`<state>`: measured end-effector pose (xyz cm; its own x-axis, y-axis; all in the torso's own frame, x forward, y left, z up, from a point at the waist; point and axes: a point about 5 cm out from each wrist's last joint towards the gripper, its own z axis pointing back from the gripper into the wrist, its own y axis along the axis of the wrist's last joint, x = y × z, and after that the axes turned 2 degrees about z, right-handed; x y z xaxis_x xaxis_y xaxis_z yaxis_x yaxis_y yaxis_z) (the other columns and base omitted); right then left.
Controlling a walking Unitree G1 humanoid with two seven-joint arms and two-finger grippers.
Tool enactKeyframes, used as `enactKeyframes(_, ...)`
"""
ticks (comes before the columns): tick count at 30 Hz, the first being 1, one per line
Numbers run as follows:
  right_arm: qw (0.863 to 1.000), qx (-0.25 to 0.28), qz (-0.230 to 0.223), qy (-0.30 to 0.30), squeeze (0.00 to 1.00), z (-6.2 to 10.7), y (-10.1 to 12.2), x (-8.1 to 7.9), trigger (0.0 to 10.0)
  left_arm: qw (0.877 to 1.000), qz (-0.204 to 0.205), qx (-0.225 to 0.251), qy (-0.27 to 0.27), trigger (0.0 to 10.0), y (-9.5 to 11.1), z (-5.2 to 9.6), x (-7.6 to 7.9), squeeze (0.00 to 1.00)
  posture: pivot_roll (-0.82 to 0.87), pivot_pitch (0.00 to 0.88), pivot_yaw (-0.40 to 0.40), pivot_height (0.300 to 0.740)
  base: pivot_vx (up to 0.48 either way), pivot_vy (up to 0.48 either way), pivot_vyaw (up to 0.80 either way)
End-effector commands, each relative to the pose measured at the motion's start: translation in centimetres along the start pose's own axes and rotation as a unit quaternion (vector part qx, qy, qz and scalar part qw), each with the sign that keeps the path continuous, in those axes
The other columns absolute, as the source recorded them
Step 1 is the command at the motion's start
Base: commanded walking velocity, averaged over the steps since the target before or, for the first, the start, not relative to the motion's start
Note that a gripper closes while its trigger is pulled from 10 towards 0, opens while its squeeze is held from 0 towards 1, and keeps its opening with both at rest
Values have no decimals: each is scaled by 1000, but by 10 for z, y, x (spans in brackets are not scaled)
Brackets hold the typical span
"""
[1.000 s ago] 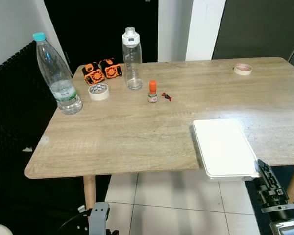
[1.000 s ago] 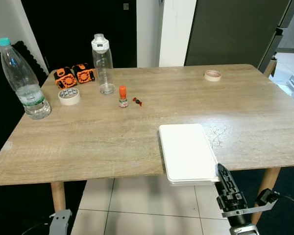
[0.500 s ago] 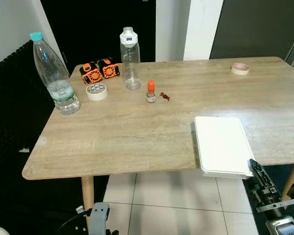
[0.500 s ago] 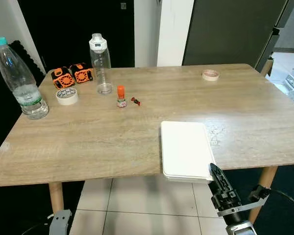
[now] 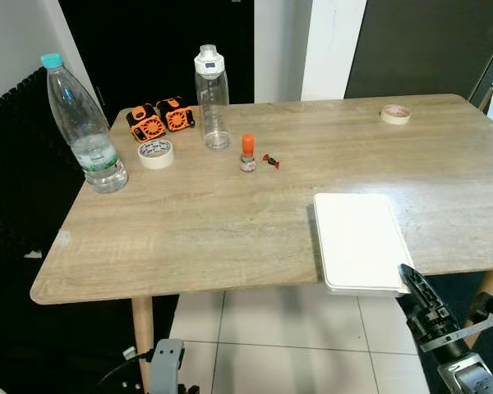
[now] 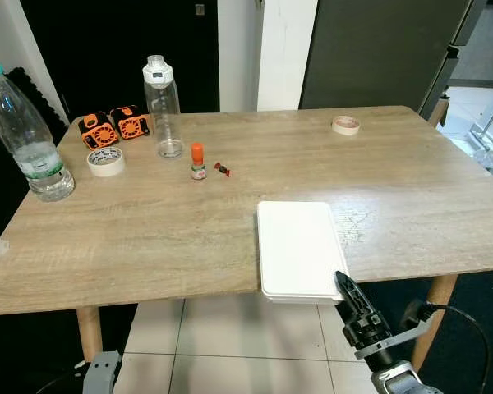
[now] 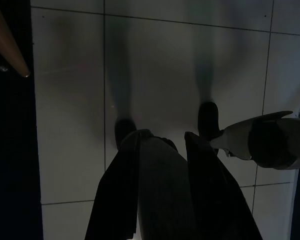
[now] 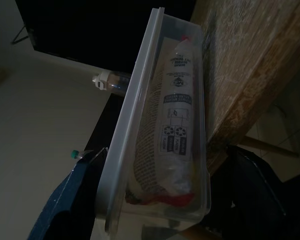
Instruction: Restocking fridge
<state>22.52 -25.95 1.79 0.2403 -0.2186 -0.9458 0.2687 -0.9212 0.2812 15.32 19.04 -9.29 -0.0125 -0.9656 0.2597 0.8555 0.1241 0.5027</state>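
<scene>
Restocking has barely begun, as I judge it: the flat white lidded plastic container [image 5: 358,240] with a wrapped food packet inside lies on the wooden desk [image 5: 214,205], its near edge overhanging, not yet lifted or carried to the fridge. My right tool [image 6: 351,301] sits just below that near edge, at five o'clock from the container, its black fingers [image 8: 72,200] spread to either side of the box without clamping. My left tool [image 7: 160,150] hangs idle over the tiled floor [image 7: 155,65], released and empty.
</scene>
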Motion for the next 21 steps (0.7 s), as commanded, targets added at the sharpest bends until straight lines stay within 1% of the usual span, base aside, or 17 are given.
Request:
enactKeyframes(1,1000,-19,2,22,0,-14,-3,-6,10000,1000,-6,-9,-3,10000,-5,1,0,0,-18,0,-8,740,0,0,0)
enactKeyframes(11,998,-27,2,60,0,-20,0,-16,10000,1000,-6,-8,-7,10000,-5,1,1,0,-18,0,-5,740,0,0,0)
enactKeyframes(17,997,-31,2,66,0,-22,0,-19,10000,1000,-6,-8,-7,10000,-5,1,1,0,-18,0,-5,740,0,0,0)
enactKeyframes(21,997,-41,1,72,0,-28,-3,-21,10000,1000,-6,-7,-8,10000,-4,0,1,0,-16,0,-1,740,0,0,0)
